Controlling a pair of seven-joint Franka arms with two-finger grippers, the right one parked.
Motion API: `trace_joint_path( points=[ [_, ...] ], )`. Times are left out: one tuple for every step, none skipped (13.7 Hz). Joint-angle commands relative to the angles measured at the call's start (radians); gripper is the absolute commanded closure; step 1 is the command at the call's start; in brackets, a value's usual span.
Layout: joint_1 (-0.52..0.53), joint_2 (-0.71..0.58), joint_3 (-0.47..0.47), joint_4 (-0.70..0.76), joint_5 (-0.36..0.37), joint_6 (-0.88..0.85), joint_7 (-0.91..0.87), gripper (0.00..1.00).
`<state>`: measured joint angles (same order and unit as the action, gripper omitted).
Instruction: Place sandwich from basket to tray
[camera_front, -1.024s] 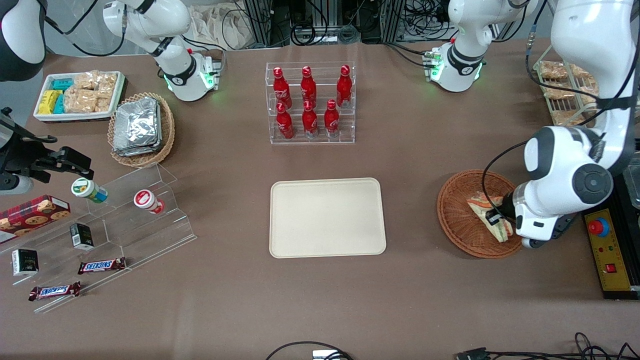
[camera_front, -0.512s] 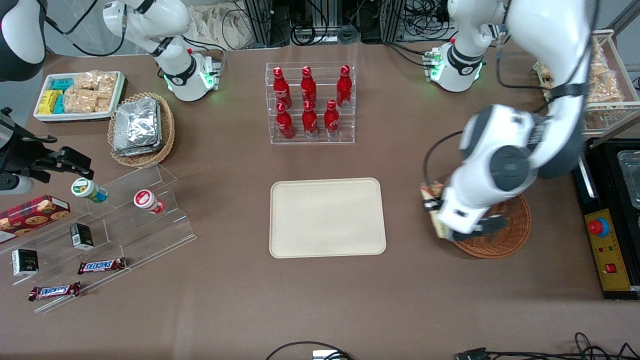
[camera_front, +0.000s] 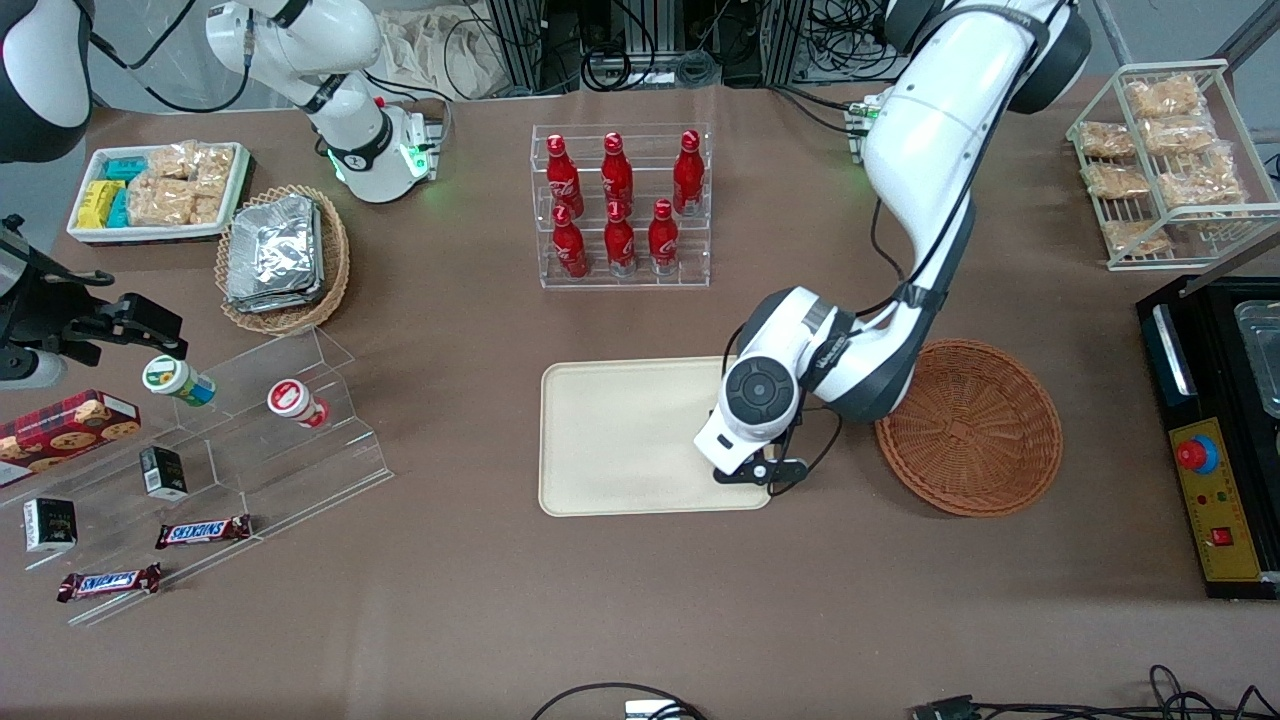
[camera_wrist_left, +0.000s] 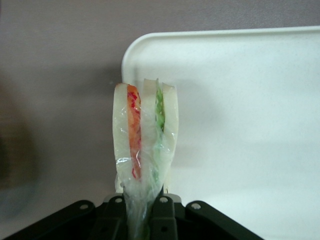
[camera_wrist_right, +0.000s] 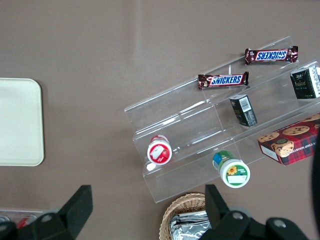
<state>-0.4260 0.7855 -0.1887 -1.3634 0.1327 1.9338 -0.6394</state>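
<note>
My left gripper (camera_wrist_left: 145, 220) is shut on the clear wrap of the sandwich (camera_wrist_left: 145, 132), a pale wedge with orange-red and green filling. The wedge hangs just above the tray (camera_wrist_left: 240, 125), close to one rounded corner at its rim. In the front view the gripper (camera_front: 752, 470) hovers over the cream tray (camera_front: 620, 440) at the corner nearest the basket, and the arm hides the sandwich. The round reddish-brown basket (camera_front: 968, 428) sits beside the tray toward the working arm's end, with nothing in it.
A clear rack of red bottles (camera_front: 620, 205) stands farther from the front camera than the tray. Acrylic steps with snacks (camera_front: 250, 440) lie toward the parked arm's end. A black box with a red button (camera_front: 1215, 480) and a wire rack (camera_front: 1160, 160) flank the basket.
The left arm has lifted the sandwich out of the basket and swung it sideways over the tray's corner. The basket now lies uncovered and holds nothing.
</note>
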Motion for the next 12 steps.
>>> trace_joint_path(
  points=[
    [-0.029, 0.021, 0.008, 0.041, 0.007, 0.002, 0.01, 0.99],
    [-0.033, 0.026, 0.008, 0.038, 0.001, 0.004, 0.012, 0.95],
    [-0.037, 0.034, 0.006, 0.038, -0.002, 0.004, 0.009, 0.92],
    [-0.052, 0.038, 0.008, 0.038, -0.004, 0.004, 0.001, 0.86],
    [-0.059, 0.044, 0.006, 0.038, -0.004, 0.004, -0.005, 0.68],
    [-0.059, 0.049, 0.006, 0.038, -0.004, 0.004, -0.005, 0.02],
    [-0.062, 0.05, 0.008, 0.038, -0.002, 0.004, -0.005, 0.0],
    [-0.062, 0.044, 0.006, 0.04, -0.002, 0.004, -0.003, 0.0],
    [-0.063, 0.034, 0.008, 0.041, -0.002, 0.001, -0.005, 0.0],
    [-0.057, 0.018, 0.009, 0.044, -0.002, -0.009, -0.006, 0.0],
    [-0.051, -0.014, 0.014, 0.044, 0.004, -0.015, -0.005, 0.0],
    [-0.046, -0.046, 0.02, 0.04, -0.002, -0.032, -0.003, 0.0]
  ],
)
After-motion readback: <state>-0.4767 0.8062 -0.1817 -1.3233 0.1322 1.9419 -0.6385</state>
